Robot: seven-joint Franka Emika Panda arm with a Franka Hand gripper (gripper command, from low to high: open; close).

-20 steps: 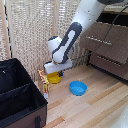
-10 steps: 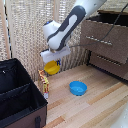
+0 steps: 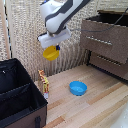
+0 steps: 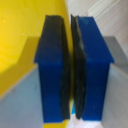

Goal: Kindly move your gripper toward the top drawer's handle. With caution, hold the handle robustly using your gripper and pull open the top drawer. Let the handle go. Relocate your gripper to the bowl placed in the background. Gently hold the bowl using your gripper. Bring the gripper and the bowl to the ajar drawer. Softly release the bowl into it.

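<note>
Bowl (image 3: 50, 53): small, round, bright yellow | gripper (image 3: 54, 46): pinched onto its rim, aloft

Exterior view: the camera stands off the arm, raised above the wooden floor (image 3: 95, 107) and angled downward across it. A woven screen wall (image 3: 25, 35) closes the far side. The dresser (image 3: 107, 40) sits at the exterior view's right and a black case (image 3: 17, 95) at its near left. The range is moderate: the arm's lower part and the gripper (image 3: 54, 42) fit within the picture.

Wrist view: the camera is mounted on the wrist and looks along the fingers (image 4: 52, 65) at very close range. They fill most of the picture and are blurred.

Shared between both views: the gripper and the yellow bowl (image 3: 50, 53), seen in the wrist view as a yellow area (image 4: 20, 30) beside the fingers.
</note>
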